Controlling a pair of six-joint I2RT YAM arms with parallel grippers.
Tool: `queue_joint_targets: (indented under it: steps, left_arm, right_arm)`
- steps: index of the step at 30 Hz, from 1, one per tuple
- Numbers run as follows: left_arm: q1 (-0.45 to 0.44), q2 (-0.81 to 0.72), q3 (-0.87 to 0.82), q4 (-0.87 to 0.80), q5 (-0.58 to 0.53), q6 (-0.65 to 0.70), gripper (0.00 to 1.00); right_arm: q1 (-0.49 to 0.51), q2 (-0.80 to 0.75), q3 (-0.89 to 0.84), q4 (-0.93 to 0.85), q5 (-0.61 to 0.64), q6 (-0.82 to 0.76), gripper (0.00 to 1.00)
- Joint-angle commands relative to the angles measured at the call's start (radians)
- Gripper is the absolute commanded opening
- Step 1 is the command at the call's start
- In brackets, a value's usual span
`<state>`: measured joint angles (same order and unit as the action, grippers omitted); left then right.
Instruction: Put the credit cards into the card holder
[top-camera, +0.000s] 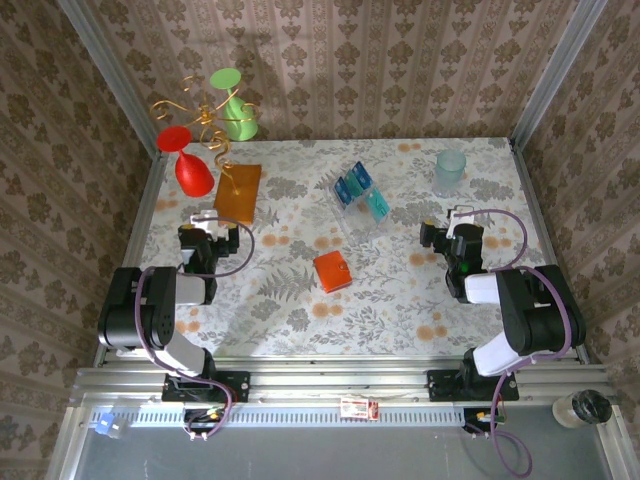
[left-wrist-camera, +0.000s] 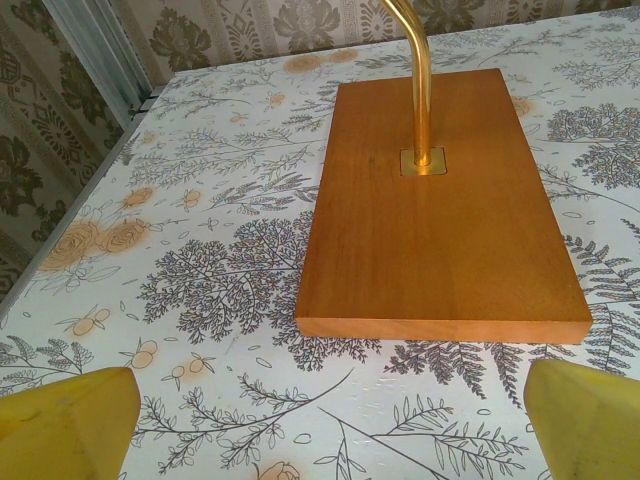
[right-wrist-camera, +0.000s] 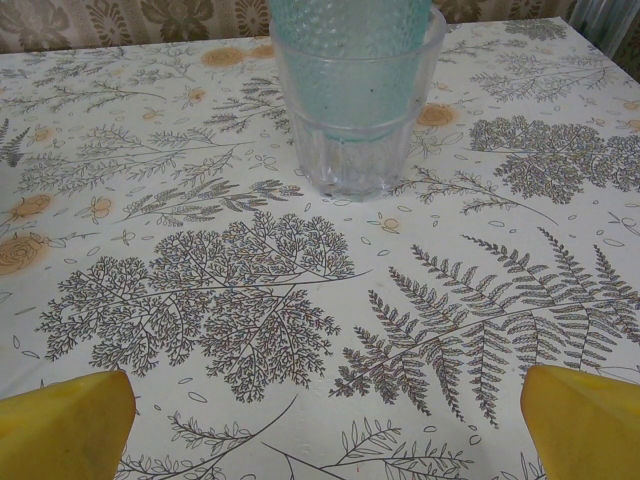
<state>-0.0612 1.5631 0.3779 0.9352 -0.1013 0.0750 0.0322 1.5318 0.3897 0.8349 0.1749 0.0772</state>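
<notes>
The card holder, a small orange-red folded wallet, lies shut near the middle of the table. The credit cards, dark blue and teal, stand in a clear slotted rack behind it. My left gripper rests at the left, well apart from the wallet; in the left wrist view it is open, with bare tablecloth between its yellow fingertips. My right gripper sits at the right, also open, its fingertips wide apart over the cloth.
An orange-brown wooden slab with a gold rod lies just ahead of the left gripper; it carries red and green cups. A clear glass stands ahead of the right gripper. Metal rails edge the table.
</notes>
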Motion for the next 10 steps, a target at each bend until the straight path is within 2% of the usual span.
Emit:
queue_joint_targets:
  steps: [1, 10]
  left_arm:
    - [0.0, -0.005, -0.007, 0.028, -0.008, 0.013, 1.0]
    - [0.0, -0.005, -0.008, 0.028, -0.006, 0.014, 1.0]
  right_arm:
    - [-0.002, -0.004, 0.008, 0.036, -0.003, -0.017, 1.0]
    - [-0.003, -0.002, 0.016, 0.022, -0.03, -0.026, 1.0]
